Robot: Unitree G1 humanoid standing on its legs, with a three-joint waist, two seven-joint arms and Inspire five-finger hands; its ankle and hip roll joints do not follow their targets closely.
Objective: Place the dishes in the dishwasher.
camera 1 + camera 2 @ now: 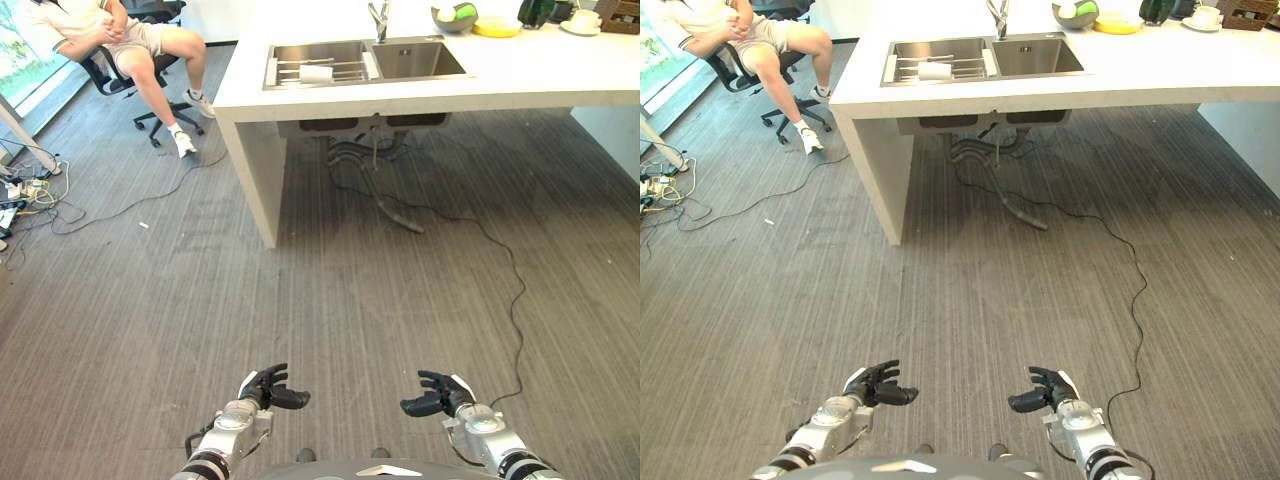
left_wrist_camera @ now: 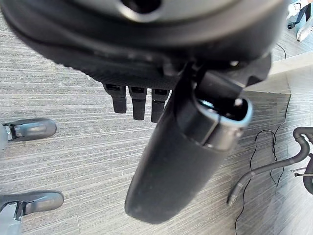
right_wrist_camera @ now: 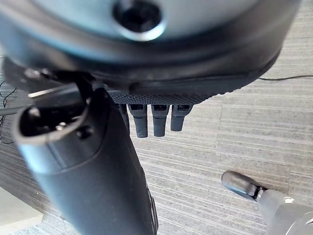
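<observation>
Both hands hang empty and relaxed over the bare floor, left hand (image 1: 262, 388) and right hand (image 1: 437, 394) loosely spread, since the dishes (image 1: 482, 19) sit well ahead on the white surface (image 1: 560, 70) beside the sink (image 1: 365, 61). A person (image 1: 120, 40) sits by.

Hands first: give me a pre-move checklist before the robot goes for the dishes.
1. Left hand holds nothing, fingers relaxed: ok.
2. Right hand holds nothing, fingers relaxed: ok.
3. Dishes within reach: not ok; the sink and green bowl sit on the counter far across the floor.
4. Path ahead: not ok; a black cable trails over the floor.
5. Person seated on a chair, off to the left: ok.
6. Dishwasher located: cannot tell.
</observation>
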